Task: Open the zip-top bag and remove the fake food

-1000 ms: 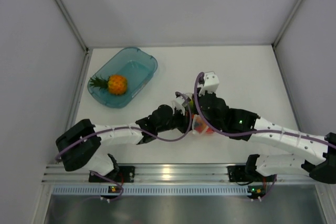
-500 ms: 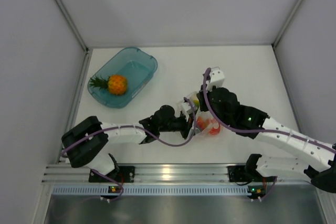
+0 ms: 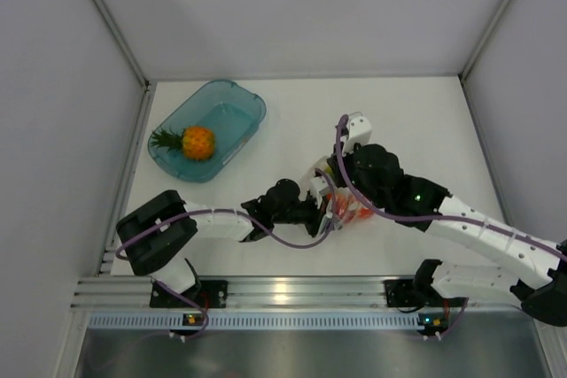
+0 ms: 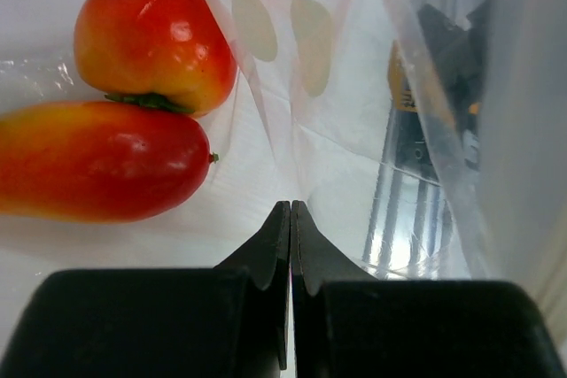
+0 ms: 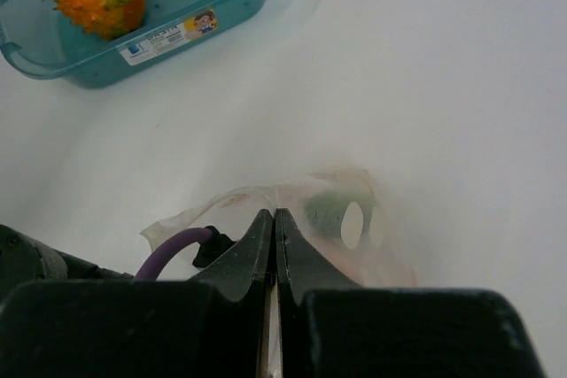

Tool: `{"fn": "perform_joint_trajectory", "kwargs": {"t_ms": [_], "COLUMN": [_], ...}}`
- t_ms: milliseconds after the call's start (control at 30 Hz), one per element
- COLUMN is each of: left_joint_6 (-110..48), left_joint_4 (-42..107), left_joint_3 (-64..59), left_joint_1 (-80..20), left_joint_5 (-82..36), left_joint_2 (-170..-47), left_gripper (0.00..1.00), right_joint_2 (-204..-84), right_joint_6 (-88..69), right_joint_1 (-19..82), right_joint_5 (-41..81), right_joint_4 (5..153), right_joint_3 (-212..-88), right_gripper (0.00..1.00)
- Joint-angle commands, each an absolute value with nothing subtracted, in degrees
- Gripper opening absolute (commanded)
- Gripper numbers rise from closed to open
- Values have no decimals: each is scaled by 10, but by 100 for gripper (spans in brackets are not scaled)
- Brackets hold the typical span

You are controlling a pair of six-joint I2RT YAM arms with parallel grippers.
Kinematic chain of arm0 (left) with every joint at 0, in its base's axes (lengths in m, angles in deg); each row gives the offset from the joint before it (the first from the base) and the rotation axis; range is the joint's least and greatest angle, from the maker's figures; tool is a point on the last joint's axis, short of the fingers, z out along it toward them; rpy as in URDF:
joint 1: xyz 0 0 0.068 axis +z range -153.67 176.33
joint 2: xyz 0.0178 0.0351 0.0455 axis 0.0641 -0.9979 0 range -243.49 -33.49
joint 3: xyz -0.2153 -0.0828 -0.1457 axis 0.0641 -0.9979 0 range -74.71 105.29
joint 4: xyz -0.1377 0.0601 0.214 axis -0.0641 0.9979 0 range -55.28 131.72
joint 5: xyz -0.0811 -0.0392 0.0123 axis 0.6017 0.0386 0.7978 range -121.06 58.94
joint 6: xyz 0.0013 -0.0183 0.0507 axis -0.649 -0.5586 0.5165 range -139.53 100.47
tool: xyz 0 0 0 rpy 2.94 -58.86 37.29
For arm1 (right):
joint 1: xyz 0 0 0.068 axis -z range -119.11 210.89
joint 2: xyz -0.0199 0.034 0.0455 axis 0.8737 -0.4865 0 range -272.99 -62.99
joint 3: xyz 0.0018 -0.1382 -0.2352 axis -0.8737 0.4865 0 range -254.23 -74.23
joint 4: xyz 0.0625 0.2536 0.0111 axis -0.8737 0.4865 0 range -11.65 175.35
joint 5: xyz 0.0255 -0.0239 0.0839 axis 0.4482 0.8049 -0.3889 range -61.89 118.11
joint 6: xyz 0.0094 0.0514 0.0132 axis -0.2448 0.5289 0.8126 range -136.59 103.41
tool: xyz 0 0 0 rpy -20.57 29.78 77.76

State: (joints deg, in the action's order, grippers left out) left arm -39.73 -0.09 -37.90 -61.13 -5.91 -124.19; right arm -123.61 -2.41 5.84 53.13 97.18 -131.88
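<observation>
The zip-top bag [image 3: 347,211] lies toward the near edge of the tabletop [image 3: 407,117], where our left claw [image 4: 291,208] has drawn in beside our right claw [image 5: 274,215], both clamped on its film, so we judge opening underway

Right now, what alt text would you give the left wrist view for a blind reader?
The left claw, shut, appears to pinch the clear zip-top bag. At upper left, a round red-orange fruit touches a longer one.

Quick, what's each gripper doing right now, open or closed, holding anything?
Left gripper: closed, apparently pinching the bag.
Right gripper: closed on the bag's edge.
</observation>
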Motion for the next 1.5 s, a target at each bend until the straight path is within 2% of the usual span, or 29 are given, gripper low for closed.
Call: {"fn": "perform_joint_trajectory", "kwargs": {"t_ms": [0,400,700,867,1067,1200,1300,1333,1400,1433,1467], "left_joint_6": [-389,-477,-571,-583,-550,-493,-458,-453,-442,-441,-440], "left_joint_4": [10,98,146,163,257,337,368,368,373,374,377], "left_joint_3": [-362,-297,-228,-186,-118,-85,-66,-64,-55,-51,-48], "left_joint_1": [-614,-601,-601,-600,-604,-616,-619,-618,-619,-619,-619], "left_joint_5": [-78,-199,-324,-313,-281,-334,-319,-313,-271,-263,-257], "left_joint_2": [-1258,-1260,-1262,-1298,-1356,-1368,-1377,-1380,-1390,-1394,-1398], "left_gripper": [0,0,0,0,1,7,13,20,25,33,36], "right_joint_2": [-1195,-1111,-1091,-1077,-1070,-1071,-1076,-1078,-1080,-1083,-1084], "right_joint_6": [-47,5,62,79,77,69,65,64,63,62,61], "right_joint_1": [68,62,50,50,49,50,50,50,49,50,49], "right_joint_5": [518,468,448,465,484,501,503,504,505,505,507], "right_joint_4": [880,864,898,914,928,935,936,936,936,934,936], "right_joint_3": [-1314,-1214,-1199,-1195,-1189,-1190,-1192,-1192,-1193,-1193,-1193], "right_gripper": [0,0,0,0,0,0,0,0,0,0,0]}}
